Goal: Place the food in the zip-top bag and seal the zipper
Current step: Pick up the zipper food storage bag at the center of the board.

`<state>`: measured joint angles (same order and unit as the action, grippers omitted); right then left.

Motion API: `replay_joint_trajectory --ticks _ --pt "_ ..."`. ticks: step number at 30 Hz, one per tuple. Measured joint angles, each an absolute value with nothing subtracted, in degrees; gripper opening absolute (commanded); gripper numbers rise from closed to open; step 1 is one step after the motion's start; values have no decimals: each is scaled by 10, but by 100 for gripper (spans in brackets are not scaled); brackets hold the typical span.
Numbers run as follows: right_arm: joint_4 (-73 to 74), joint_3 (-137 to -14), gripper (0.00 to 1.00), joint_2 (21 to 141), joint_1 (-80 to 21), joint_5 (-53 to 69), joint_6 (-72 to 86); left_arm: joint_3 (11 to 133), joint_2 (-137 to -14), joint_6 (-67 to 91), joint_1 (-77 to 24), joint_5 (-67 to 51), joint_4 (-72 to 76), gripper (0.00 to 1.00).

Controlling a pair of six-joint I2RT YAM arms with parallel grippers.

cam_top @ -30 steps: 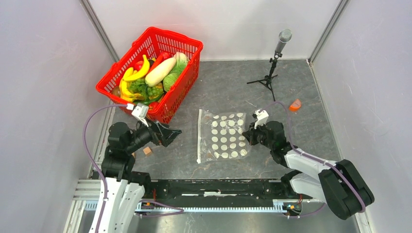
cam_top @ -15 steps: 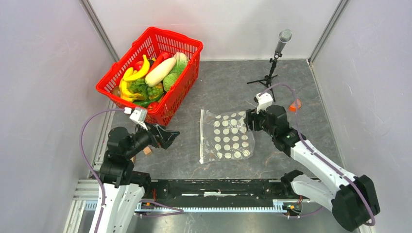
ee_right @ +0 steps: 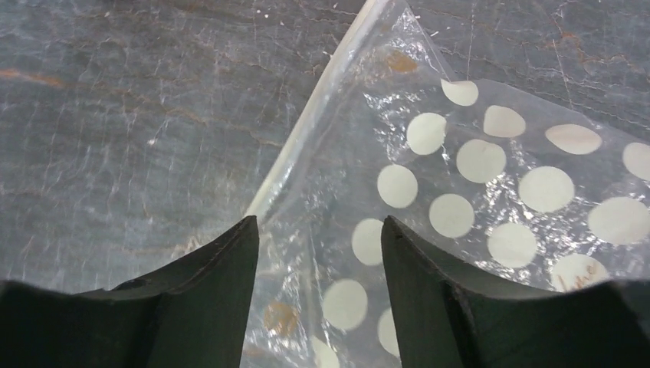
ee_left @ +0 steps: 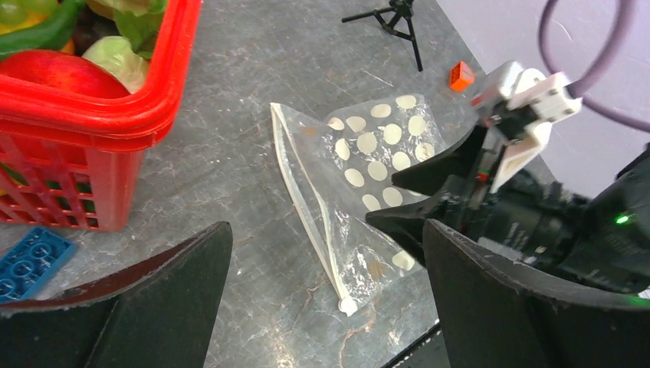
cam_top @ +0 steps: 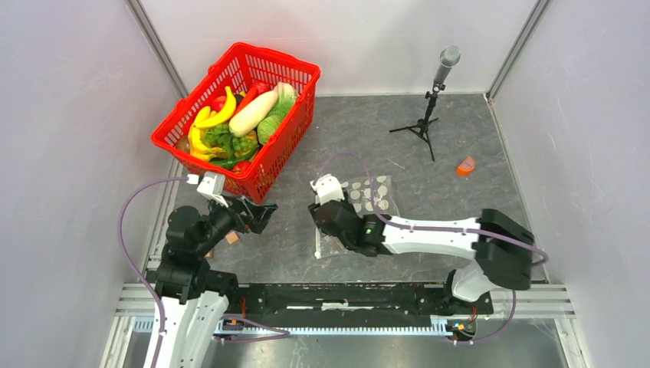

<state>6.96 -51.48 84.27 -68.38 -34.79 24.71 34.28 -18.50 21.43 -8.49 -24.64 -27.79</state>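
The food [cam_top: 238, 123] lies piled in the red basket [cam_top: 295, 73] at the far left: yellow bananas, green leaves, a pale gourd and red pieces. In the left wrist view a red tomato [ee_left: 54, 73] shows inside the basket. The zip-top bag [cam_top: 375, 195] lies flat on the table, dotted side up, with its zipper [ee_left: 306, 207] along the left edge. My right gripper [cam_top: 325, 221] hangs open over the bag's left part. The dotted film [ee_right: 429, 215] shows between its jaws, with the zipper [ee_right: 306, 130] just to the left. My left gripper [cam_top: 264, 213] stands wide open and empty, left of the bag.
A microphone on a small tripod [cam_top: 429, 115] stands at the back right, and an orange piece [cam_top: 465, 165] lies near the right wall. A wooden cube [cam_top: 232, 238] and a blue toy brick [ee_left: 31, 257] lie by the basket's near side.
My right arm has swung from the bag's right edge across the bag to its left part by the zipper. The left arm has barely moved.
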Motion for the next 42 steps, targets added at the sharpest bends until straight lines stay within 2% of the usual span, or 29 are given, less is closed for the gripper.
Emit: replay_joint_trajectory --ticks 6,10,14,27,30,36,42 --pt "70 -582 60 945 -692 -383 277 343 -172 215 -85 -228 -278 100" --pt "74 -634 49 1002 -692 -391 282 343 -172 215 -85 -225 -278 100" --pt "76 -659 44 1039 -693 -405 287 343 -172 215 -85 -225 -279 100" --pt "90 -684 32 1101 -692 -422 287 343 -172 214 -85 -224 -283 100" --pt "95 -689 25 1112 -690 -428 287 343 -172 215 -85 -224 -283 100" --pt "106 -692 0 1117 -688 -441 287 343 -172 215 -85 -223 -283 100" --pt "101 -667 0 1082 -686 -440 286 343 -172 214 -85 -223 -283 100"
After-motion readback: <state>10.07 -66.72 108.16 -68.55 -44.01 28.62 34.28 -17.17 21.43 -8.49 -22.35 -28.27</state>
